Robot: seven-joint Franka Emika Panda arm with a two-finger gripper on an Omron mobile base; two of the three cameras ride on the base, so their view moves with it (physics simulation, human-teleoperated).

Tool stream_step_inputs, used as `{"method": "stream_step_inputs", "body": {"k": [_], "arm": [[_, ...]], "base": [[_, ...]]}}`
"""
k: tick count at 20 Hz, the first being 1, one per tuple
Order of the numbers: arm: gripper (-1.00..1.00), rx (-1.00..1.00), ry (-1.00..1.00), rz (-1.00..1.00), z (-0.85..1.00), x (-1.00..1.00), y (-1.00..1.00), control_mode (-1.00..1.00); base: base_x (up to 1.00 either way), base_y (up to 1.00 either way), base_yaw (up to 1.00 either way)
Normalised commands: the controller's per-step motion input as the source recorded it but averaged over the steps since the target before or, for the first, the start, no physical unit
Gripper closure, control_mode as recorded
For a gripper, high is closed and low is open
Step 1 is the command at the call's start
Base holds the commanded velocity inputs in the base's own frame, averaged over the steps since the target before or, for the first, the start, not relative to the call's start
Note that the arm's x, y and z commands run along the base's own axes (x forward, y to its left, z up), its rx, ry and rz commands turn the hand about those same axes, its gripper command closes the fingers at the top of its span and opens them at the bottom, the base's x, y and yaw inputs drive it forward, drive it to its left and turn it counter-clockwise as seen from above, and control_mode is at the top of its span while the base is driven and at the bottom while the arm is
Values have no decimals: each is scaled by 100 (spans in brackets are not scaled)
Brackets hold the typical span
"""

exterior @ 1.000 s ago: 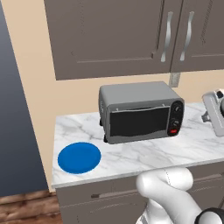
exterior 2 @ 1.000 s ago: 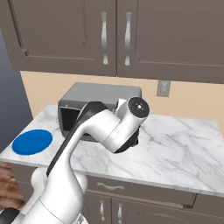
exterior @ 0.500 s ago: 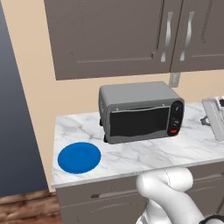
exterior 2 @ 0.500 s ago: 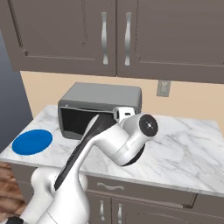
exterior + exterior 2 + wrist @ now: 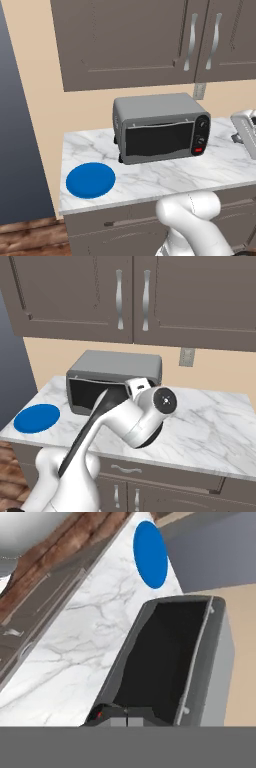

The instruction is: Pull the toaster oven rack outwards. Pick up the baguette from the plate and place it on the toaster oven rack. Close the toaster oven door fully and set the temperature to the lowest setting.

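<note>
The grey toaster oven point(image 5: 159, 127) stands at the middle of the counter. Its dark-glass door point(image 5: 159, 139) is up against the front, with the knobs point(image 5: 202, 123) and a red button on the panel to its right. The rack is hidden behind the glass. On the counter's left lies the blue plate point(image 5: 90, 179), with nothing on it; the baguette is out of view. My hand sits at the right edge of the left base view, right of the oven and apart from it. In the hand view my gripper point(image 5: 126, 717) is shut on nothing, looking along the oven's front point(image 5: 165, 662) toward the plate point(image 5: 150, 554).
Grey wall cabinets point(image 5: 150, 40) hang above the oven. A wall socket point(image 5: 186, 357) sits behind it to the right. My white arm point(image 5: 135, 421) crosses in front of the oven in the right base view. Marble counter point(image 5: 210, 421) stretches to the oven's right.
My hand has drawn a little to the right, away from the oven's control panel, and my elbow has dropped lower. The oven and plate have stayed put.
</note>
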Motion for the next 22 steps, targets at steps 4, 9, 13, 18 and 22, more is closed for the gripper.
{"method": "stream_step_inputs", "body": {"k": [4, 9, 13, 18, 22], "arm": [[100, -26, -19, 0, 0, -28, 0, -100], [100, -27, -10, 0, 0, -19, 0, -100], [100, -21, 0, 0, 8, 0, 1, -100], [100, -8, 0, 0, 21, 1, 0, -100], [100, 0, 0, 0, 22, 5, 0, -100]], "base": [[0, 0, 0], [0, 0, 0], [0, 0, 0], [0, 0, 0], [0, 0, 0]]}}
